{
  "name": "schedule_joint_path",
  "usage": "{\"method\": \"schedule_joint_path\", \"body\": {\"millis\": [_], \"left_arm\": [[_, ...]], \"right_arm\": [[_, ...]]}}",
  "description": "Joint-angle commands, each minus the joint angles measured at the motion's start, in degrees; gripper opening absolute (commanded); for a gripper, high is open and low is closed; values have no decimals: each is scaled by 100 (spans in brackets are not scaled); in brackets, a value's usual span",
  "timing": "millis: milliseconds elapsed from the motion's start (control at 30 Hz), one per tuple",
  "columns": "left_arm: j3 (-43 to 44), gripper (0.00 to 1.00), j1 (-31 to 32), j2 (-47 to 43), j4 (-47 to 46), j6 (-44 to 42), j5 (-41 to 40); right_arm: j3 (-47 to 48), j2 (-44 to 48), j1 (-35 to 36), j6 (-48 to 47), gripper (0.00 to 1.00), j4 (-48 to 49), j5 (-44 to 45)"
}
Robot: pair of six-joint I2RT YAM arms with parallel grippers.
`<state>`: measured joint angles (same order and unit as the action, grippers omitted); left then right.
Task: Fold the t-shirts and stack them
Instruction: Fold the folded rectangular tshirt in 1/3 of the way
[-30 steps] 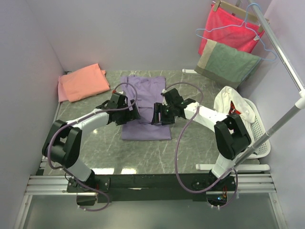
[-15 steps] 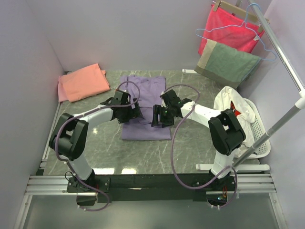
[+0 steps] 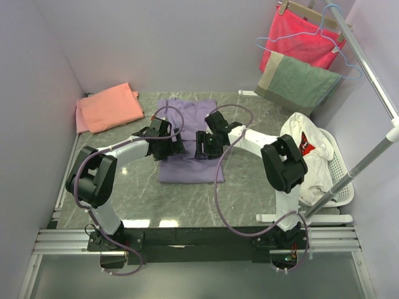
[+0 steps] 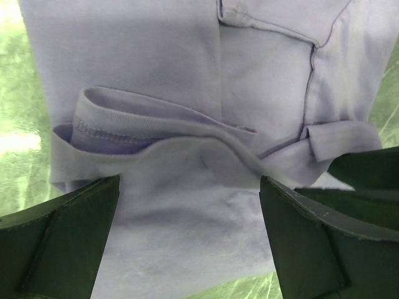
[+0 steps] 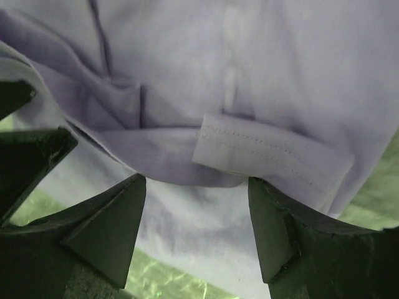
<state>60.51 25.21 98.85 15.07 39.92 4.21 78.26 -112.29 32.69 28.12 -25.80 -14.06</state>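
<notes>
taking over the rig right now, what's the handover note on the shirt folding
Left gripper: open, holding nothing, low over the left side of the purple t-shirt.
Right gripper: open, holding nothing, low over the shirt's right side.
Purple shirt: mid-table, sleeves folded in, a bunched fold across its middle between the two grippers.
Pink t-shirt: folded, far left corner of the table.
Done: pink folded; purple folded lengthwise.
Left: fold purple crosswise, then stack the two.
</notes>
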Motion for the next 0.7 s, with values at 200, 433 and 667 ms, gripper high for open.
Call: {"method": "schedule_joint_path", "body": {"millis": [200, 433, 667], "left_arm": [[251, 99, -8, -102, 145, -204, -403], [172, 99, -16, -164, 180, -204, -394], [92, 99, -25, -401, 137, -222, -570]], "right_arm": [[1076, -442, -368, -368, 73, -267, 721], [1560, -601, -702, -579, 74, -162, 537], [710, 251, -738, -387, 75, 180, -270]]}}
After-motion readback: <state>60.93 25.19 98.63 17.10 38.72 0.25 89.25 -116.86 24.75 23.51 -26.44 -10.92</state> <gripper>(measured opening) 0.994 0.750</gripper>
